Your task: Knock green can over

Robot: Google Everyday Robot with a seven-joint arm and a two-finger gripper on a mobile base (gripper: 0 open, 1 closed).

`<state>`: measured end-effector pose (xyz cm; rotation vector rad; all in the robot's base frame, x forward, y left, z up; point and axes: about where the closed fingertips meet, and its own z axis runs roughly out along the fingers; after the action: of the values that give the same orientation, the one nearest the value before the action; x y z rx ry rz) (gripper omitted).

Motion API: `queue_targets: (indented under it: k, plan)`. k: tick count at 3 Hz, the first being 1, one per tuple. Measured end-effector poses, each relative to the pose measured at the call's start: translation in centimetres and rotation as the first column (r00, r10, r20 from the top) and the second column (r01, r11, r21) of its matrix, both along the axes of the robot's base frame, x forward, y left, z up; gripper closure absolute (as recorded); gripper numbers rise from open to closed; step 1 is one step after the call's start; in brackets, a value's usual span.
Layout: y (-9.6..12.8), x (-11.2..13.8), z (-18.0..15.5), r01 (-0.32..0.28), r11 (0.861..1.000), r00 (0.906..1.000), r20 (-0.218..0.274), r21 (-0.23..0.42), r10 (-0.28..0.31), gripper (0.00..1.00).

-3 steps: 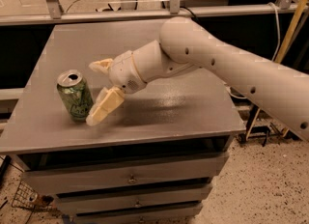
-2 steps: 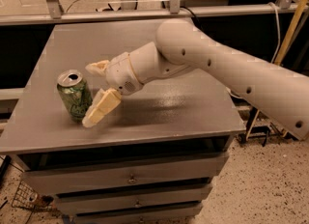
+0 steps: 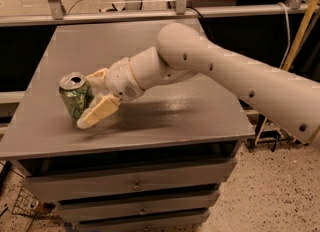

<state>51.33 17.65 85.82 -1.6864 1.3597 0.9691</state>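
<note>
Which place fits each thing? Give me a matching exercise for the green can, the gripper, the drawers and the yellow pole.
1 green aluminium drink can
2 cream two-finger gripper
3 grey metal drawers
4 yellow pole

A under the tabletop
B picture's right edge
C on the tabletop, left part
D at the can, jaws open around it

Pairs: 1-C, 2-D, 3-A, 4-B

One green can [image 3: 74,98] sits on the one table [image 3: 170,121], near left. One gripper [image 3: 88,100], its two fingers spread, is just right of it. Three drawers [image 3: 135,182] below.
</note>
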Motion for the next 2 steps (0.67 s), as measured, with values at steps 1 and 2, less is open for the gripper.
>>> queue_targets:
  k: [1,2]
  plan:
    - [0.21,-0.07,-0.34,0.001,1.000,0.9999,-0.011,-0.007,-0.001,0.44]
    - [0.29,0.00,-0.48,0.001,1.000,0.9999,-0.016,-0.013,-0.002,0.68]
